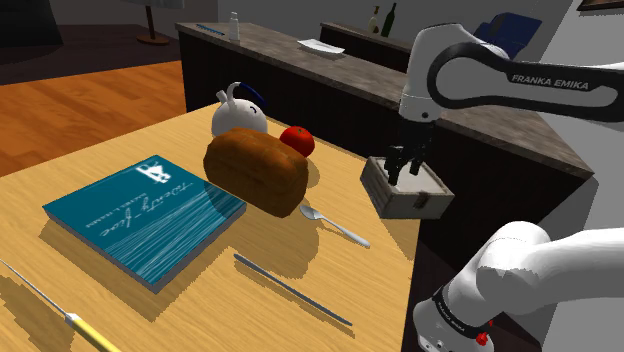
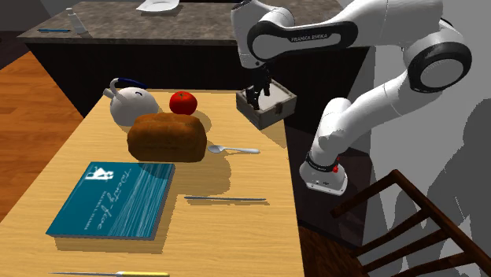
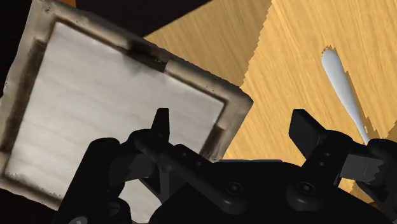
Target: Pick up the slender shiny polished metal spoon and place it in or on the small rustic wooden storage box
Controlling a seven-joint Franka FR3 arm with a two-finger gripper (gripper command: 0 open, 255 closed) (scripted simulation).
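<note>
The metal spoon (image 1: pixel 335 226) (image 2: pixel 234 149) lies flat on the wooden table beside the bread loaf, its bowl toward the loaf. In the wrist view the spoon (image 3: pixel 347 95) lies on the table off to one side of the fingers, untouched. The small weathered wooden box (image 1: pixel 405 190) (image 2: pixel 267 105) (image 3: pixel 114 108) sits at the table's corner by the counter, partly past the edge. My gripper (image 1: pixel 403 175) (image 2: pixel 256 98) (image 3: pixel 230 121) hangs right over the box, pointing down. It is open, with nothing between its fingers.
A brown bread loaf (image 1: pixel 258 168), a red tomato (image 1: pixel 297 140) and a white kettle (image 1: pixel 238 115) stand behind the spoon. A teal book (image 1: pixel 145 218), a table knife (image 1: pixel 292 288) and a yellow-handled tool (image 1: pixel 60 315) lie nearer. A dark counter (image 1: pixel 330 70) runs behind the table.
</note>
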